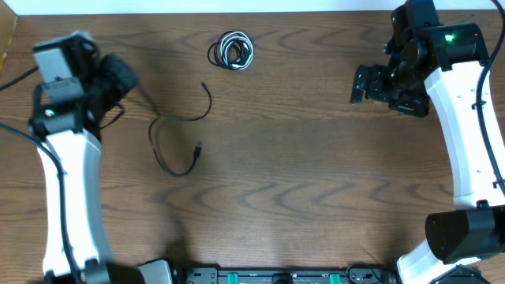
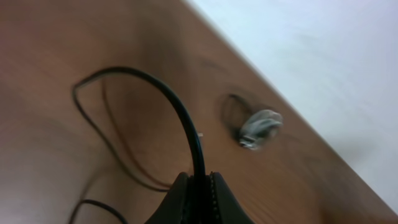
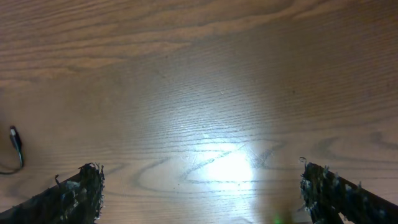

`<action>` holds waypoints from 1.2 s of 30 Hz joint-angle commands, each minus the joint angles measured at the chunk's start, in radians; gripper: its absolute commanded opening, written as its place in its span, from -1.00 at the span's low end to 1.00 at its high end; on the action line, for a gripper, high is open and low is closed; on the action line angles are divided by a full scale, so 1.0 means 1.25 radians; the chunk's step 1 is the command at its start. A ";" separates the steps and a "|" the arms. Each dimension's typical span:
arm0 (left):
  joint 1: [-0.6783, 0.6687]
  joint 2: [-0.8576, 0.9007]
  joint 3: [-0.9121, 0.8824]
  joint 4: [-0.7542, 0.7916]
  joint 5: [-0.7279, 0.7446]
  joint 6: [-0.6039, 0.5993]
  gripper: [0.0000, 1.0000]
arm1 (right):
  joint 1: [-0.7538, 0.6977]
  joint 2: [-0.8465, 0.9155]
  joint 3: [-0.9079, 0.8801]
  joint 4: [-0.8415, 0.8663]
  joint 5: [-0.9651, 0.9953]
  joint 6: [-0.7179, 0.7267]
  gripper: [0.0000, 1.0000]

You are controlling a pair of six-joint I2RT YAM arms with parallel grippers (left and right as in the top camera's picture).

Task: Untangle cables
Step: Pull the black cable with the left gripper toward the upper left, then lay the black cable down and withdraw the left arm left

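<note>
A thin black cable (image 1: 180, 118) lies loose on the wooden table (image 1: 316, 181) left of centre, with a small plug (image 1: 203, 86) at one end and another plug (image 1: 197, 147) at the other. My left gripper (image 1: 131, 84) is shut on this cable near its left part. In the left wrist view the black cable (image 2: 180, 115) arches up out of the shut left gripper (image 2: 199, 186). A small coiled black-and-white bundle (image 1: 231, 51) rests near the far edge; it shows blurred as the bundle (image 2: 258, 127). My right gripper (image 1: 360, 85) hangs open over bare wood at the right, its fingers (image 3: 87, 193) wide apart and holding nothing.
The table's far edge (image 2: 292, 112) runs just behind the bundle. A black plug (image 3: 15, 142) shows at the left margin of the right wrist view. Thicker black cords (image 1: 16, 79) trail from the left arm at the table's left side.
</note>
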State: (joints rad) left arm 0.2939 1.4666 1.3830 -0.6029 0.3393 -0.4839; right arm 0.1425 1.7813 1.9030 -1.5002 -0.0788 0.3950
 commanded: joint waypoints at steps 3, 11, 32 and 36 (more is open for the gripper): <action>0.161 0.109 -0.003 0.016 0.003 -0.052 -0.85 | 0.003 0.004 -0.001 -0.002 -0.002 0.010 0.99; 0.333 0.206 -0.003 0.045 -0.054 -0.033 -0.85 | 0.003 0.004 -0.001 -0.001 -0.002 0.010 0.99; 0.524 0.206 0.005 0.107 -0.389 0.070 0.64 | 0.003 0.004 -0.001 0.000 -0.002 0.010 0.99; 0.521 0.206 0.005 0.074 -0.357 0.063 0.88 | 0.003 0.004 -0.001 0.005 -0.002 0.010 0.98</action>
State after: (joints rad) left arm 0.9489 1.7302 1.3808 -0.4923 -0.1177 -0.4038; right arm 0.1425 1.7813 1.9030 -1.4982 -0.0792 0.3950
